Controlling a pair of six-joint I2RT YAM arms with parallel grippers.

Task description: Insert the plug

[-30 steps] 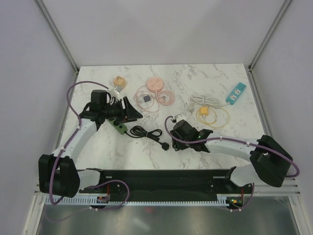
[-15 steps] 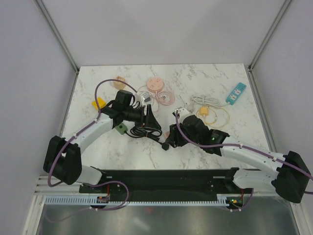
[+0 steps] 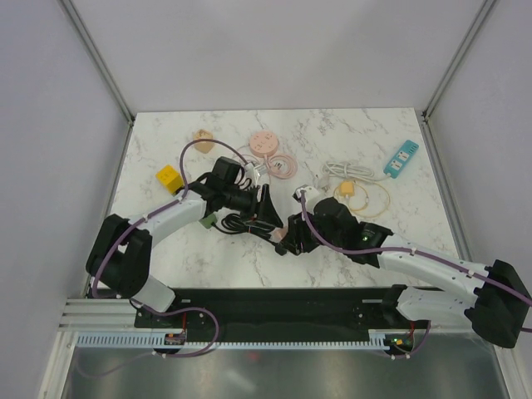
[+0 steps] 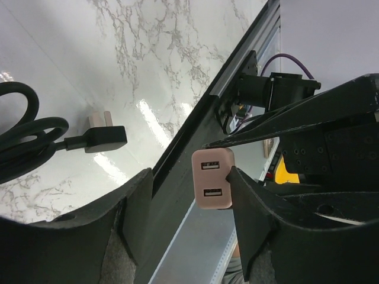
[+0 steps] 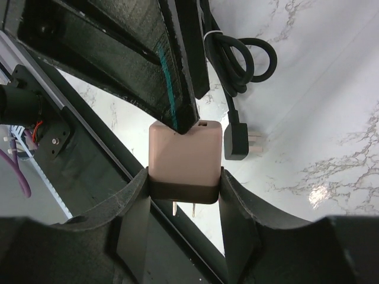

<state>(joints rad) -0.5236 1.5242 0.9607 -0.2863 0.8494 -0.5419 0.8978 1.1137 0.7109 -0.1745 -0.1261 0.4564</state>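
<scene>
A pink USB charger [image 5: 185,157] with two metal prongs is clamped between my right gripper's [image 5: 185,190] fingers, above the table's front edge. In the left wrist view the charger [image 4: 212,177] shows its two USB ports. My left gripper [image 4: 190,220] is open around it, and its right finger [image 4: 251,207] touches the charger's side while the left finger stands apart. In the top view the left gripper [image 3: 268,208] and the right gripper [image 3: 287,237] meet at the table's front middle. A blue power strip [image 3: 401,157] lies at the far right.
A coiled black cord with a plug [image 3: 245,224] and a green adapter [image 3: 205,220] lie under the left arm. A yellow block [image 3: 169,176], a pink round socket with cable [image 3: 263,144] and a white cable with a yellow adapter [image 3: 347,189] lie behind. A black rail [image 3: 283,299] runs along the front.
My left gripper has swung right and forward, from the left part of the table to the charger. My right gripper has moved a little left with the charger in it.
</scene>
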